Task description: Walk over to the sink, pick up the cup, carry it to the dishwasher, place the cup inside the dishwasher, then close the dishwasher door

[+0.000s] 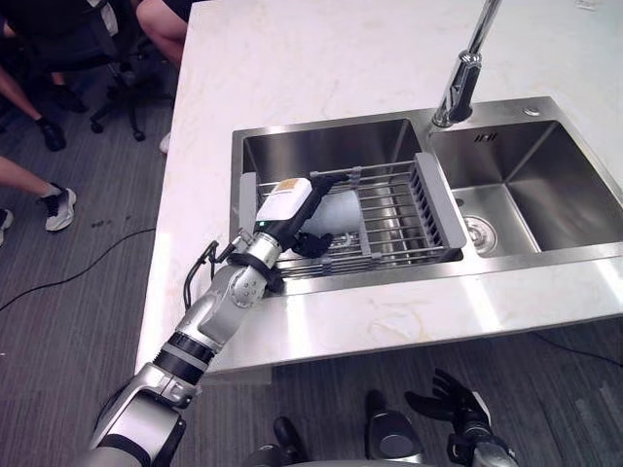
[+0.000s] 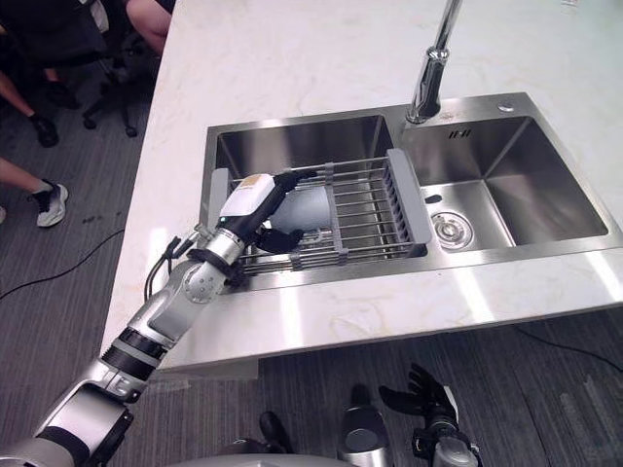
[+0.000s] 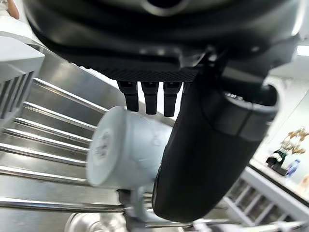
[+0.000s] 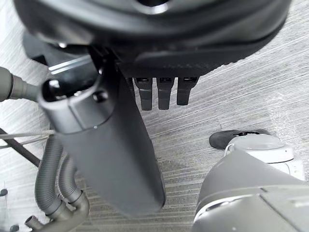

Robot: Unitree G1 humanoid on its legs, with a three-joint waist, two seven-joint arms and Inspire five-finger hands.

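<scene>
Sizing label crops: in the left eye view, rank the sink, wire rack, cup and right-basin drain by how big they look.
1. sink
2. wire rack
3. cup
4. drain
The left robot hand hides part of the cup, so cup over drain is less certain.

**Legible text: none**

Cup [image 3: 125, 150], underside: a faint grey marking in the middle of the base, too blurred to read.

Sink [image 1: 545, 256], back wall of the right basin just below the tap [image 1: 465, 73]: a short row of dark marks, too small to tell whether they are characters or slots.

No word, number or sign can be read on any item.
</scene>
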